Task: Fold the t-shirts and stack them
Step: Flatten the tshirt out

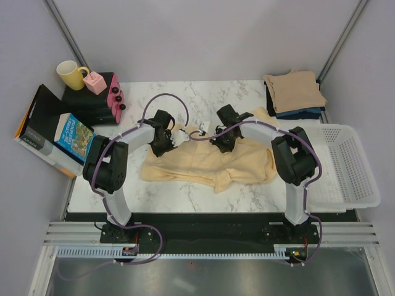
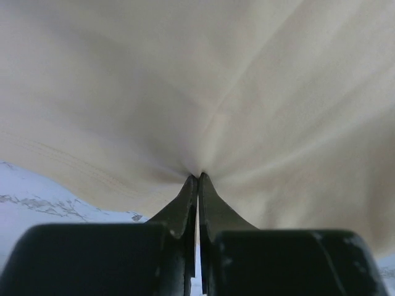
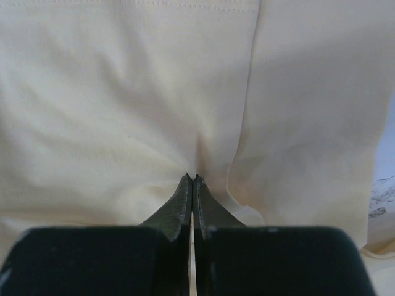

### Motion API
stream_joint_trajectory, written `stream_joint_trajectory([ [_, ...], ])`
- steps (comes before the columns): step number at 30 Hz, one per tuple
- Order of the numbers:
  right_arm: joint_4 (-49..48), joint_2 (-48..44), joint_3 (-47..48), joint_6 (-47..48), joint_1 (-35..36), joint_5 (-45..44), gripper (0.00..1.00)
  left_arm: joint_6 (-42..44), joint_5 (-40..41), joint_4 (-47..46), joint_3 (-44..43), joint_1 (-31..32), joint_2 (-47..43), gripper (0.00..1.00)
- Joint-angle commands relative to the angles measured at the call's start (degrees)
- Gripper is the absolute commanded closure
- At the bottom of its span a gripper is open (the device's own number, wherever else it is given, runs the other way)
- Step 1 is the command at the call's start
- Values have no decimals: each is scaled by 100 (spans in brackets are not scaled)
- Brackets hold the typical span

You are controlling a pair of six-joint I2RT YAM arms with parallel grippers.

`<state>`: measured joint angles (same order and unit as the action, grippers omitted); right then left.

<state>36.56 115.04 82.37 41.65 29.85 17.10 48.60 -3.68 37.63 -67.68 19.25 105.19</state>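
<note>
Grip: left pincer (image 2: 197,180) and right pincer (image 3: 192,179) each pinch the cream t-shirt (image 1: 207,165) mid-table (image 1: 185,192).
Advice: raise both evenly; keep your fold taut.

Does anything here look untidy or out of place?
The yellow shirt lies bunched and wrinkled in the middle, pinched by the left tool and the right tool. At the far right corner, the tan shirt sits askew over the dark shirts.

The left gripper (image 2: 197,180) pinches the cream t-shirt (image 2: 247,92) (marble table (image 2: 37,194) beneath), jaws closed
</note>
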Motion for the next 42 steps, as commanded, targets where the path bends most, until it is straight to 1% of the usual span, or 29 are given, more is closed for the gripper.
stream_joint_trajectory([
  [1, 9, -324, -19, 264, -5, -409, 100, -263, 236, 34, 193, 71, 379, 98],
  [4, 159, -588, 16, 527, 4, -637, 100, -359, 342, 8, 255, 79, 424, 98],
  [8, 282, -1166, 147, 905, -22, -884, 100, -483, 815, -133, 290, 88, 511, 98],
  [12, 334, -1677, 297, 1292, -14, -1104, 100, -676, 1097, -238, 247, 88, 626, 98],
  [16, 449, -2204, 245, 1776, -23, -1323, 100, -878, 1580, -343, 150, 79, 793, 98],
  [17, 492, -2493, 105, 1881, -49, -1376, 100, -905, 1773, -352, 132, 79, 819, 98],
  [18, 519, -2652, 0, 2134, -75, -1402, 100, -931, 1853, -361, 115, 79, 863, 98],
  [19, 545, -3011, -123, 2285, -75, -1429, 100, -975, 1906, -379, 97, 71, 881, 98],
  [21, 817, -3408, -519, 2619, -93, -1412, 100, -1010, 2090, -396, 71, 62, 907, 98],
  [22, 975, -3784, -633, 2881, -93, -1377, 100, -1045, 2195, -396, 45, 62, 933, 98],
  [25, 1896, -4409, -1002, 3304, -93, -1096, 100, -1107, 2354, -388, -17, 44, 1003, 98],
  [26, 2395, -4525, -1056, 3349, -93, -1043, 100, -1124, 2363, -388, -35, 44, 1013, 98],
  [28, 2872, -4814, -1152, 3446, -93, -885, 100, -1177, 2381, -370, -78, 44, 1039, 98],
  [29, 3362, -4886, -1266, 3481, -93, -806, 100, -1195, 2390, -353, -96, 53, 1048, 98],
  [30, 3558, -4965, -1328, 3490, -93, -701, 100, -1221, 2390, -344, -105, 44, 1048, 98],
  [33, 4279, -5220, -1565, 3455, -93, -226, 100, -1239, 2363, -291, -166, 53, 1048, 98],
  [34, 4672, -5255, -1618, 3420, -93, 27, 100, -1239, 2398, -274, -184, 44, 1048, 98],
  [36, 4729, -5308, -1732, 2921, -32, 65, 100, -1195, 2460, -239, -236, 53, 1065, 98],
  [37, 4729, -5439, -1924, 2832, 21, -39, 100, -1195, 2486, -221, -263, 53, 1074, 98],
  [39, 4729, -5693, -2319, 2857, 65, -206, 100, -1238, 2539, -177, -342, 53, 1100, 98],
  [40, 4729, -5738, -2461, 2884, 65, -390, 100, -1274, 2583, -159, -386, 44, 1135, 98],
  [42, 4712, -5748, -2759, 2893, 65, -462, 100, -1475, 2766, -98, -553, 44, 1284, 98],
])
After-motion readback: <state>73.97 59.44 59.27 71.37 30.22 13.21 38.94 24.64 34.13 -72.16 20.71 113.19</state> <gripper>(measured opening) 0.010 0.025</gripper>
